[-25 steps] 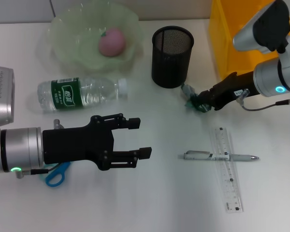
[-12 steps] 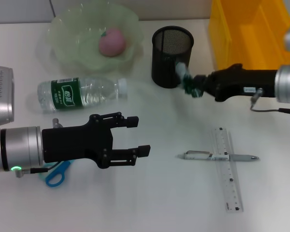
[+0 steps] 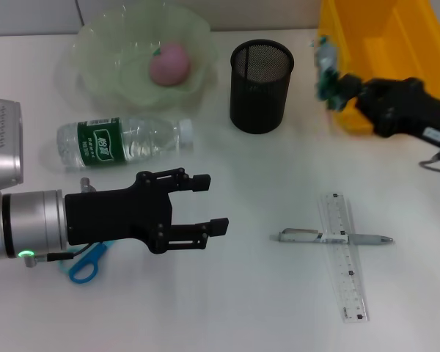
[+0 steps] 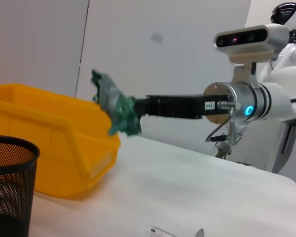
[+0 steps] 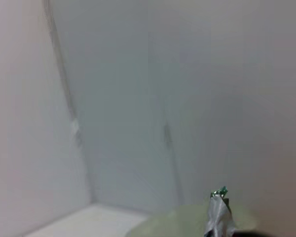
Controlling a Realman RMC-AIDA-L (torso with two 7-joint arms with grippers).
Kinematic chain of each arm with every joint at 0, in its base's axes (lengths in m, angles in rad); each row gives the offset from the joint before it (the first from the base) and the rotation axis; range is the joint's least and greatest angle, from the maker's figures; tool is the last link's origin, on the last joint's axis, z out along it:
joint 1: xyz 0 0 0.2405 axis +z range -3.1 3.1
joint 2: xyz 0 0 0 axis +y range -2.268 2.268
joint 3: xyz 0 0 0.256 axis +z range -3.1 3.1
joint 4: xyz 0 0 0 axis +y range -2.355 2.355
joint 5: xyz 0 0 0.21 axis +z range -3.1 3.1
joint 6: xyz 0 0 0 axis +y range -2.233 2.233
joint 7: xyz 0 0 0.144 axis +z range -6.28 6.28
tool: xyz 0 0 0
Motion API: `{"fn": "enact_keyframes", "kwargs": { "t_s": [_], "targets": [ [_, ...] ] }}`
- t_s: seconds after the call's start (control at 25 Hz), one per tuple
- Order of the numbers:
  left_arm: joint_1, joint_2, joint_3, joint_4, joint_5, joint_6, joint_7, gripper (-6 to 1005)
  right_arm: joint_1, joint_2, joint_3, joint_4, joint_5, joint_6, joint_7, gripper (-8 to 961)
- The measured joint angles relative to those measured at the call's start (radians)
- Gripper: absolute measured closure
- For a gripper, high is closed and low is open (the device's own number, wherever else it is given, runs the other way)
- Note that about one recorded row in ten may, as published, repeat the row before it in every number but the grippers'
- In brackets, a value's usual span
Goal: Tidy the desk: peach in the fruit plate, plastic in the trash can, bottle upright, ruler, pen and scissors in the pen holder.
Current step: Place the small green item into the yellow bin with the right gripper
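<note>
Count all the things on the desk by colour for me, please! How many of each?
Green: 3, the fruit plate, the bottle label, the plastic held in the right gripper
Pink: 1, the peach
Black: 1, the pen holder
Yellow: 1, the trash can
Blue: 1, the scissors
Silver: 1, the pen
Clear: 1, the ruler
Total: 9
</note>
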Motion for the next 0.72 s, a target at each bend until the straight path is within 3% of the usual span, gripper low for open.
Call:
{"fn": "enact_keyframes", "kwargs": {
  "t_s": [0.4,0.72],
  "targets": [
    [-0.002,-0.002,0.0,0.002,0.0,-0.004,-0.001,214,-0.007,-0.001,0.246,0.06,0.034,0.051,-0.031,954],
    [-0.002,-0.004,0.0,0.0,0.0,-0.015,0.001,214,0.009,-0.003,0.27,0.065,0.031,0.188,-0.032,952]
  ]
}}
